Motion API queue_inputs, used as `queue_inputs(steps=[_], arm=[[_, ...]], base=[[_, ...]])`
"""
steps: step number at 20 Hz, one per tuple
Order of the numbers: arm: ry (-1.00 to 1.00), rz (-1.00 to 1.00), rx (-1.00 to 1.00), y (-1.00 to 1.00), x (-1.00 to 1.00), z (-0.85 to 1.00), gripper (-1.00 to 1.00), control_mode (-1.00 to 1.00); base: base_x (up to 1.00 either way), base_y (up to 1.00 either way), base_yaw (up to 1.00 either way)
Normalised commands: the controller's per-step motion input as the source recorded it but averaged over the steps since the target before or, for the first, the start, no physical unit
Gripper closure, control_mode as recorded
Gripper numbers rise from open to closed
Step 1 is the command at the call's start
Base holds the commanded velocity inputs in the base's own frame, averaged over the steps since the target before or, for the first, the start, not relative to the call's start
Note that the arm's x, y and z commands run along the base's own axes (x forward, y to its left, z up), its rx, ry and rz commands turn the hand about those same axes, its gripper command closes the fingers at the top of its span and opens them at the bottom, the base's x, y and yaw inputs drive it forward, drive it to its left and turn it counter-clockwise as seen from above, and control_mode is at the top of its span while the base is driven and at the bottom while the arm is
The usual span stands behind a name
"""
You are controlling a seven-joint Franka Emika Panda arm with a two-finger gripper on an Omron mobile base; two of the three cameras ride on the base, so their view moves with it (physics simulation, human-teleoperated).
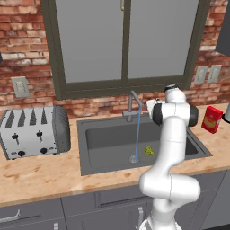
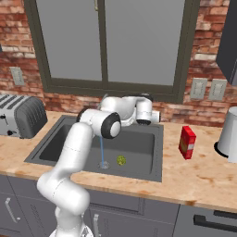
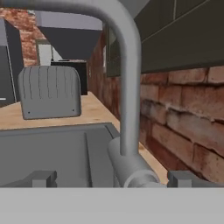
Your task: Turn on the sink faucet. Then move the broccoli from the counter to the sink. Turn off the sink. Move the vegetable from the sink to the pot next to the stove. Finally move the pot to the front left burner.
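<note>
Left base view shows broccoli [image 1: 148, 150] in the running sink [image 1: 90, 128], open gripper [image 3: 111, 179] at the faucet [image 1: 133, 105], shut-off pending.

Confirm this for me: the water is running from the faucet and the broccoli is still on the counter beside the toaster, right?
Not quite. Water runs from the sink faucet, but the broccoli lies inside the sink near the drain, not on the counter beside the toaster. The left base view shows it.

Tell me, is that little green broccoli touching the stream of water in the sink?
Apart. The left base view shows the broccoli on the sink floor, with bare grey basin between it and the water stream.
</note>
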Motion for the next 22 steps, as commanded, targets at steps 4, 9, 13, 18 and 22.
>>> queue_inputs(steps=[4,9,13,18,22], arm=[[0.06,-0.01,0.03,-0.17,0.00,0.02,-1.00,-1.00],[0.13,-0.06,0.04,-0.36,0.00,0.01,-1.00,-1.00],[0.13,-0.04,0.03,-0.30,0.03,0.00,-1.00,-1.00],[0.10,-0.01,0.02,-0.11,0.21,0.00,-1.00,-1.00],[0.04,0.00,0.02,0.00,0.27,0.00,-1.00,-1.00]], base=[[0.00,0.00,0.00],[0.00,0.00,0.00],[0.00,0.00,0.00],[0.00,0.00,0.00],[0.00,0.00,0.00]])
